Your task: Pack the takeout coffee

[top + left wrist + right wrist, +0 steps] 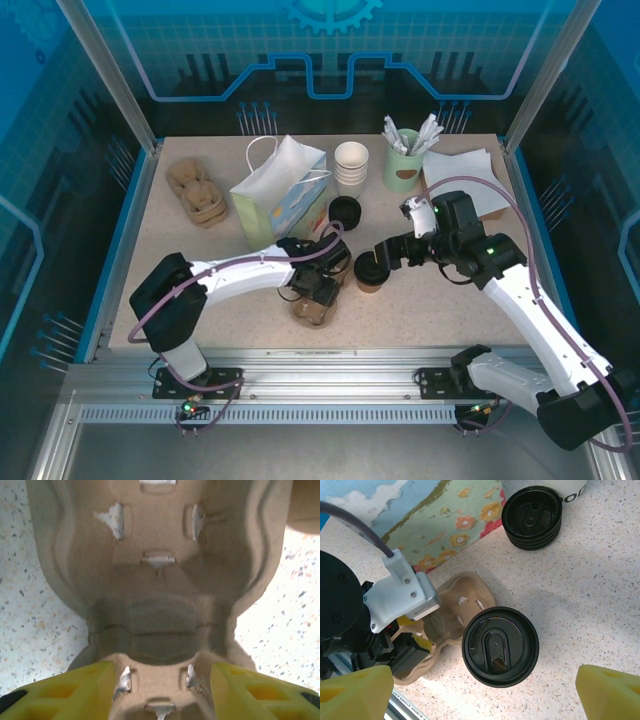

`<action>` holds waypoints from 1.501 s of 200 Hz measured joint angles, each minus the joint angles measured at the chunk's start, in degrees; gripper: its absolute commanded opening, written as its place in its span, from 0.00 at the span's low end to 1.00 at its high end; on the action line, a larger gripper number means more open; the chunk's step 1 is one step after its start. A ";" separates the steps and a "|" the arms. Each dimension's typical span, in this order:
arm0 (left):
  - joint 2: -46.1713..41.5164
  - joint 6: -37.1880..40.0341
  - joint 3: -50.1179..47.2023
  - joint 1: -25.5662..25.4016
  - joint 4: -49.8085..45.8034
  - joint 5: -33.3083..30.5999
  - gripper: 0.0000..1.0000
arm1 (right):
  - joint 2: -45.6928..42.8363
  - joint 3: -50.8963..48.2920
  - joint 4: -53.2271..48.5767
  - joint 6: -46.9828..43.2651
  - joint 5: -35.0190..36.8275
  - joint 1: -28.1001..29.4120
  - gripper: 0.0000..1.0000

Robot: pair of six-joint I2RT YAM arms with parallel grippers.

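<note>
Takeout coffee [500,646]: upright on surface [580,580], beside pulp cup carrier [160,580]. Right fingers [355,692] spread wide, empty. Left fingers [65,690] flanking carrier; grip cannot tell.

left arm [240,275], right arm [525,305]: white links, black rounded joints, black bases at near edge. grey-purple cable [150,310] loops along each. green lights [487,241] on right arm. fingers [65,692] yellow, blocky. white screwed housing [402,596] on left wrist.

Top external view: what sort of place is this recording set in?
Likely a mock takeout-coffee counter inside a lab robot cell: stacked white cups, loose black lids and pulp cup carriers sit on a speckled table fenced by aluminium posts and blue printed panels.
</note>
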 measured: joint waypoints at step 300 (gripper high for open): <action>5.62 -0.68 5.97 1.22 -1.25 -3.13 0.48 | 0.50 -1.75 1.01 0.00 -1.92 -0.70 0.95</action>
